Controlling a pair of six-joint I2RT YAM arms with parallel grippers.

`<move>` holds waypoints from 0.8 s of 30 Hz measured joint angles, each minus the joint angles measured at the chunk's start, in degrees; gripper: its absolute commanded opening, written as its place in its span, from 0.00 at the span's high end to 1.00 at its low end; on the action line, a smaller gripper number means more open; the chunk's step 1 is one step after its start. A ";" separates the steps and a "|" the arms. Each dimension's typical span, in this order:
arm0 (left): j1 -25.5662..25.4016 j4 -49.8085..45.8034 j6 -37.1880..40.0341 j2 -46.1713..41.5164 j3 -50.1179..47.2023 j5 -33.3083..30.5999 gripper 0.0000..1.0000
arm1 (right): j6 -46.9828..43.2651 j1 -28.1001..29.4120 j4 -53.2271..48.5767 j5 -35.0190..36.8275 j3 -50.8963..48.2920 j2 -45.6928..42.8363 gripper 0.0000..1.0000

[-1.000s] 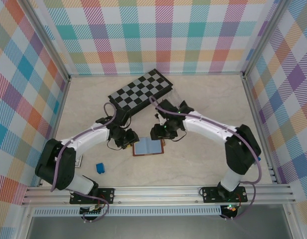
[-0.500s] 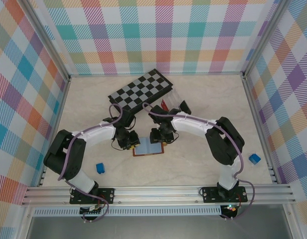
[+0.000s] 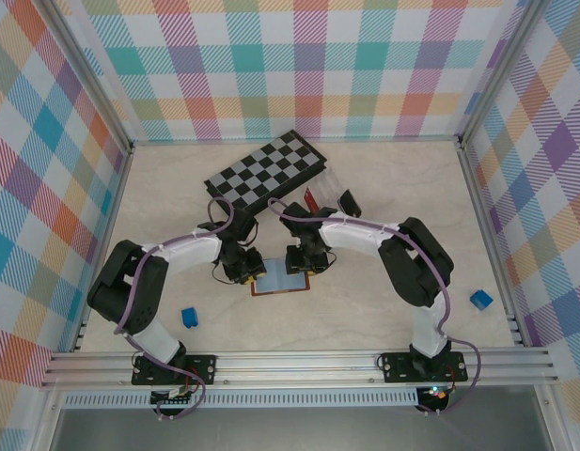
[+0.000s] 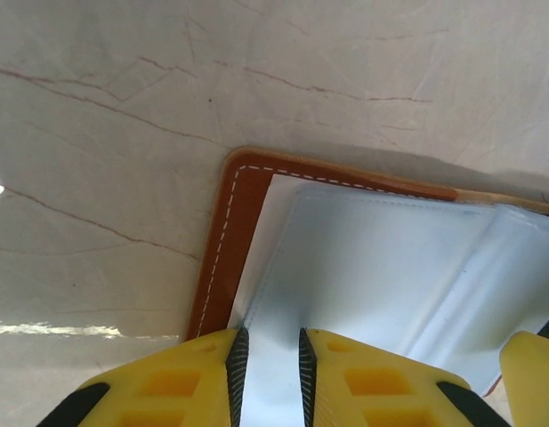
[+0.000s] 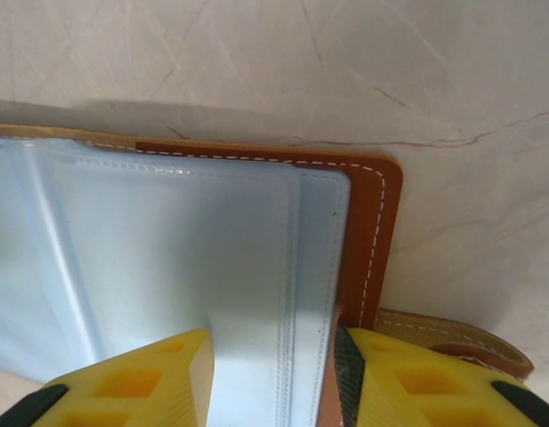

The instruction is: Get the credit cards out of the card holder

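The holder (image 3: 280,279) is laid open on the table (image 3: 393,216), near the chessboard (image 3: 266,171), its left lining edge under the part-open jaws of the left gripper (image 4: 267,374), its right page straddled by the half-open right gripper (image 5: 274,374).

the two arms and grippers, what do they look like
The left arm and right arm have white links between bulky black joints, with a purple cable running along each. The left gripper and right gripper have blocky yellow fingers with moulded recesses and dark inner pads.
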 measured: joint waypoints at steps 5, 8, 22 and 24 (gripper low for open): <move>-0.07 0.37 -0.09 0.52 0.31 0.70 0.79 | -0.02 -0.39 -0.07 -0.76 0.09 0.26 0.65; -0.07 0.90 -0.31 0.87 0.33 1.49 0.81 | -0.02 -0.72 -0.20 -1.09 0.09 0.35 0.67; -0.11 5.97 -1.31 3.08 0.61 7.48 0.89 | -0.02 -1.86 0.46 -3.93 -0.04 0.59 0.76; -0.11 6.47 -1.31 3.10 0.61 8.04 0.89 | -0.02 -1.88 0.61 -4.31 -0.07 0.59 0.76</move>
